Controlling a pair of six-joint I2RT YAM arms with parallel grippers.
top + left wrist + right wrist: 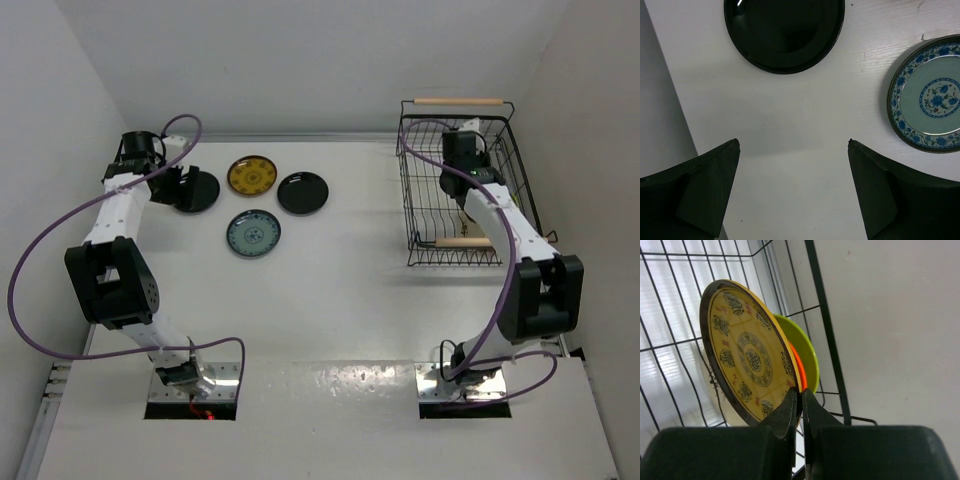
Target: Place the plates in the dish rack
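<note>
At the far right corner of the desk (330, 300) stands the dish rack (418, 190), a black wire basket with a pale wooden rod handle at its far end and another at its near end; the right arm reaches into it from the near side, and the right gripper (801, 396) has its two fingers pressed together on the lower rim of the held yellow plate (747, 360); that plate is on edge, its patterned face turned toward the rack's wire side. Just behind it a lime green plate (809, 356) is also on edge, and a thin sliver of an orange-red plate (796, 365) shows between the two; whether these touch one another cannot be told.

Toward the far left corner the left gripper (793, 142) hovers with its fingers (705, 195) spread wide, nothing between them but bare desk; the near black plate (785, 32) lies flat just ahead of the fingertips, apart from them. Further toward the middle of the far edge lie a loose yellow plate (252, 176) and a second black plate (303, 192) side by side; a blue-grey plate (253, 233) lies flat just nearer than those two, all apart from each other.
</note>
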